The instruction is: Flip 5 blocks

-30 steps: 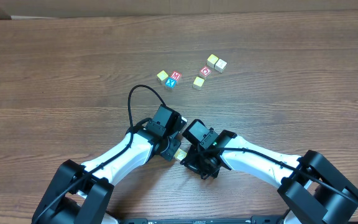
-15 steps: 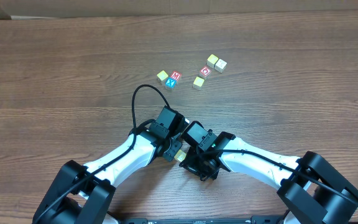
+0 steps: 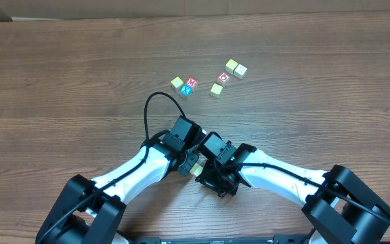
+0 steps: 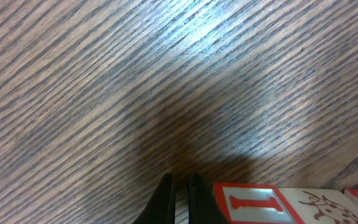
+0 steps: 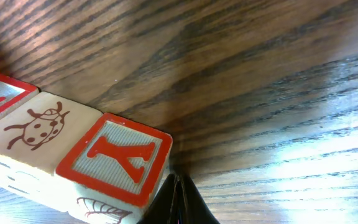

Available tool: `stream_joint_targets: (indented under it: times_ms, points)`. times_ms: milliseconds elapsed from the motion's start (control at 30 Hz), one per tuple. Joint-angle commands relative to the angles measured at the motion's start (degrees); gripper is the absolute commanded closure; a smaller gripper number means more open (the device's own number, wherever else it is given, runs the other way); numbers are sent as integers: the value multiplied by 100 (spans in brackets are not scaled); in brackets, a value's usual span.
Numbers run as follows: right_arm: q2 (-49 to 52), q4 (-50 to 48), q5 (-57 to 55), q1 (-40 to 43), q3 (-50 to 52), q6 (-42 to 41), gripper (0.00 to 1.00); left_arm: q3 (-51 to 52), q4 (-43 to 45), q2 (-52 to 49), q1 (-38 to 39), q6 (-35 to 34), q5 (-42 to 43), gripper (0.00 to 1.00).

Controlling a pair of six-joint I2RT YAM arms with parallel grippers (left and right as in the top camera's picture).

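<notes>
seven tiny wooden letter blocks [image 3: 217, 89] lie in a loose bunch on the far side of the brown wooden worktop [image 3: 59, 81], well apart from both arms. in the bunch, a red block with an m [image 3: 191, 82] touches a blue block with an x [image 3: 186, 89], and a red block with an o [image 3: 224, 77] sits near them. more blocks sit in a row close to the robot, right by the two claws. the right wrist view shows a red-framed wooden block with the letter y [image 5: 114, 158] touching a cream wooden block with a ladybug drawing [image 5: 36, 127]. a red corner of a third block shows past that. the right claw [image 5: 176, 198] is pinched together with nothing in it, its tip just beside the y block. the left wrist view shows a red-framed block with the letter i [image 4: 250, 204] at the bottom edge. the left claw [image 4: 180, 198] is pinched together too, holding nothing, just beside that block. from above, only a pale bit of this row shows between the two arms.
</notes>
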State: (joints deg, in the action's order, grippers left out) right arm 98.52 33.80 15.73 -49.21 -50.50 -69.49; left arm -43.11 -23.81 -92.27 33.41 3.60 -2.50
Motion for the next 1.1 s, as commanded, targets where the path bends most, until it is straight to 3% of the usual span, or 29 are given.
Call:
stream_joint_targets:
  times_ms: [0,633,1067]
  points:
    - [57,-249,92,-136,20,22,96,321,-76,-396,256,33,487,96]
    - [57,-271,140,-138,20,22,96,321,-81,-396,455,7,507,96]
    - [57,-321,153,-138,20,22,96,321,-142,-396,448,9,1639,96]
